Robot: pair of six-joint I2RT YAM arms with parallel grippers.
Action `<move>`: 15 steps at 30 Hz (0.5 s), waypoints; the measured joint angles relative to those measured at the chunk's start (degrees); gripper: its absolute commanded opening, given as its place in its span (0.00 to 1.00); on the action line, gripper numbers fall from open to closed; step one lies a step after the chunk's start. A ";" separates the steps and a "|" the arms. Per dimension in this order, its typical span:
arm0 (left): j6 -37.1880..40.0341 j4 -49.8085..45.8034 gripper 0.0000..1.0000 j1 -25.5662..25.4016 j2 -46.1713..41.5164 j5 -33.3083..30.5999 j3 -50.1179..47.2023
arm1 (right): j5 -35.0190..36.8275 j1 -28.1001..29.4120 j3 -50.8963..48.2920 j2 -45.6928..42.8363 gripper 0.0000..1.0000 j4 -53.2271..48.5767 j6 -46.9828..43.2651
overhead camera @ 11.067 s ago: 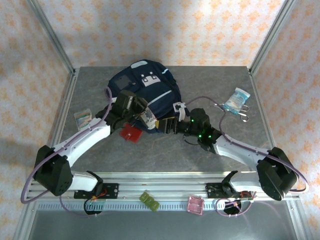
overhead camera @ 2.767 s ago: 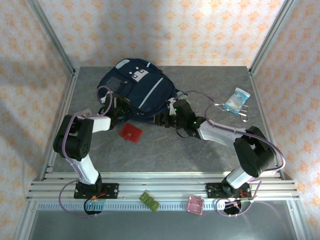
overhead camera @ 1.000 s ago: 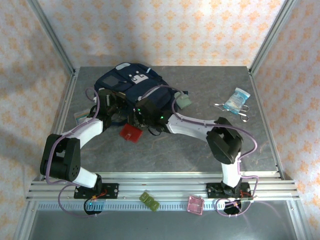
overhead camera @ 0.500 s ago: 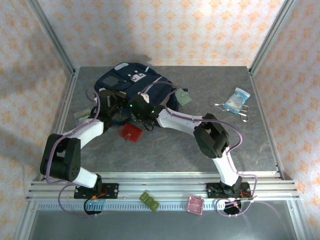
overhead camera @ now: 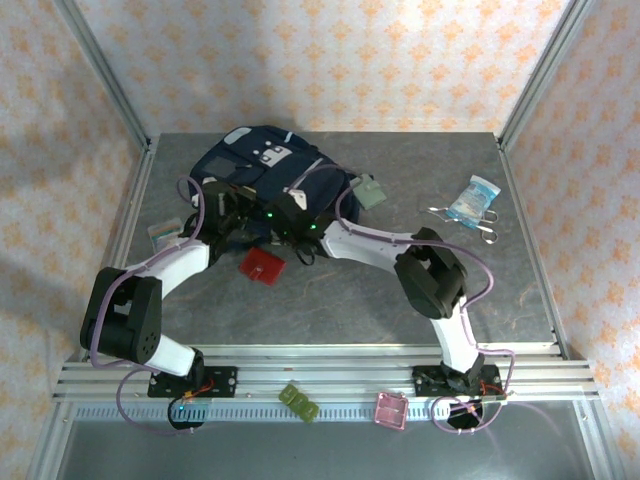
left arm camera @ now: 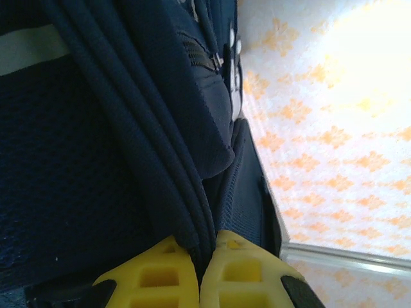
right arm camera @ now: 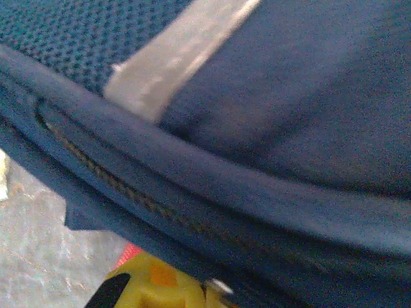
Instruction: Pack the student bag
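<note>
The student bag (overhead camera: pixel 268 170), navy with a pale grey stripe, lies at the back left of the table. My left gripper (overhead camera: pixel 228 214) is at its left front edge. In the left wrist view its yellow fingertips (left arm camera: pixel 200 256) are shut on the bag's thick piped seam (left arm camera: pixel 186 218). My right gripper (overhead camera: pixel 289 227) reaches across to the bag's front edge. In the right wrist view its yellow tips (right arm camera: pixel 209 290) are shut against the zip line of the student bag (right arm camera: pixel 276 109), with a small silver tab (right arm camera: pixel 215 285) at the tips.
A red flat item (overhead camera: pixel 262 265) lies on the table just in front of the bag. A pale green pouch (overhead camera: pixel 370 192) sits at its right. A tissue pack (overhead camera: pixel 470 198) and scissors (overhead camera: pixel 482 227) lie far right, a small packet (overhead camera: pixel 165 232) far left.
My right gripper has closed at the bag's front edge, and its arm has shifted a little along that edge. The left gripper has stayed shut on the seam.
</note>
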 measured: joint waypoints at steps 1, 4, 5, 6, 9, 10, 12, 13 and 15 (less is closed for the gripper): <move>0.83 -0.48 0.00 -0.20 0.00 0.24 0.00 | -0.42 -0.50 -2.64 -1.99 0.00 0.57 -0.20; 2.58 -1.29 0.00 -0.55 0.00 0.72 0.00 | -1.36 -2.71 -9.35 -7.37 0.00 1.49 -0.48; 3.04 -1.46 0.00 -0.57 0.00 0.92 0.00 | -1.60 -3.78 -11.21 -8.98 0.00 1.57 -0.66; 3.48 -1.53 0.00 -0.57 0.00 1.27 0.00 | -1.81 -4.59 -12.46 -10.05 0.00 1.81 -0.83; 4.44 -2.10 0.00 -0.59 -0.07 2.21 0.00 | -2.19 -7.30 -16.02 -12.74 0.00 2.73 -2.32; 4.72 -2.38 0.00 -0.59 -0.15 2.49 0.00 | -2.21 -8.17 -16.87 -13.22 0.00 2.99 -3.02; 5.57 -2.73 0.00 -0.61 -0.42 3.45 0.00 | -2.40 -9.53 -18.25 -13.79 0.00 3.91 -4.55; 6.01 -2.93 0.00 -0.70 -0.46 3.91 0.00 | -2.40 -9.99 -18.80 -14.08 0.00 4.31 -5.53; 7.06 -3.34 0.00 -0.85 -0.46 4.52 0.02 | -2.40 -10.40 -19.96 -14.99 0.00 5.14 -8.00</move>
